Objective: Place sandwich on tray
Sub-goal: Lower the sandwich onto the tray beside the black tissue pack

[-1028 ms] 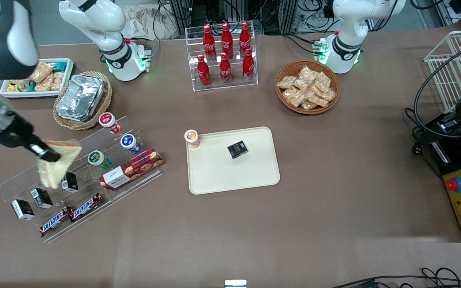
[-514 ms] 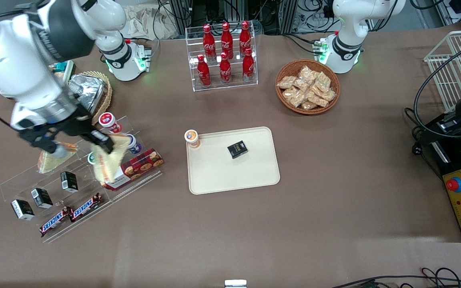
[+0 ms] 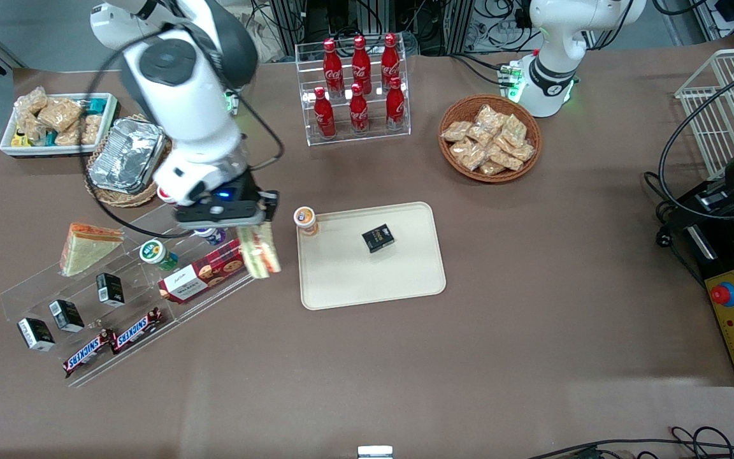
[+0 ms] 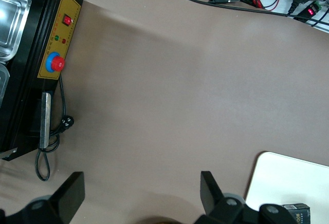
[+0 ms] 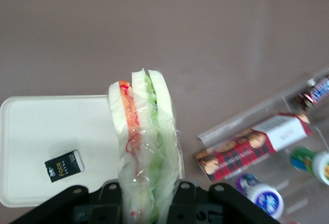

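My right gripper (image 3: 257, 231) (image 5: 146, 196) is shut on the sandwich (image 3: 260, 250) (image 5: 144, 142), a wrapped wedge of white bread with orange and green filling. It hangs in the air above the table, just off the tray's edge toward the working arm's end. The cream tray (image 3: 348, 280) (image 5: 31, 126) lies flat at mid-table, with a small black box (image 3: 378, 238) (image 5: 63, 165) on it and an orange-lidded cup (image 3: 305, 220) at its corner. A twin sandwich wedge (image 3: 85, 245) rests on the clear display stand (image 3: 55, 287).
The stand also holds a red cookie box (image 3: 204, 273) (image 5: 252, 144), small lidded cups (image 3: 158, 253), black boxes (image 3: 64, 313) and Snickers bars (image 3: 112, 341). A foil container in a basket (image 3: 126, 156), a white snack bin (image 3: 55, 121), a cola bottle rack (image 3: 357, 89) and a snack basket (image 3: 490, 138) stand farther back.
My right arm has swung from over the display stand toward the tray, carrying the sandwich with it. The twin wedge on the stand is now uncovered.
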Controlling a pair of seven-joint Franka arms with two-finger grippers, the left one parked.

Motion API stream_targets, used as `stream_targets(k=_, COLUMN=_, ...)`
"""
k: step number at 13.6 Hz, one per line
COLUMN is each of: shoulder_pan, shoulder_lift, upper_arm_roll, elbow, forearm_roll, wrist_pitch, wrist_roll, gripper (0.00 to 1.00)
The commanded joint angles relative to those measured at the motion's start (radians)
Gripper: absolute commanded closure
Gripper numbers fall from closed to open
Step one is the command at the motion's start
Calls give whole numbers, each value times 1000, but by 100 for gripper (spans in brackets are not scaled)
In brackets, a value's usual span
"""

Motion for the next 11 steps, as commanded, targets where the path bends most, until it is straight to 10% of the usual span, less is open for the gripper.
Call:
stream_targets(k=1, shoulder_pan=0, shoulder_lift=102, upper_arm_roll=100, elbow=24, forearm_roll=-163, wrist_pitch=100, wrist_roll=-69, gripper=100)
stream_targets(k=5, shoulder_pan=10, shoulder_lift=311, upper_arm_roll=191, elbow=24, forearm_roll=-426, wrist_pitch=273, wrist_roll=-207, gripper=100)
stream_targets(k=11, shoulder_pan=-1, shoulder_lift=481, upper_arm_roll=183, elbow=27, forearm_roll=-465, wrist_pitch=459, wrist_roll=-618, gripper=100)
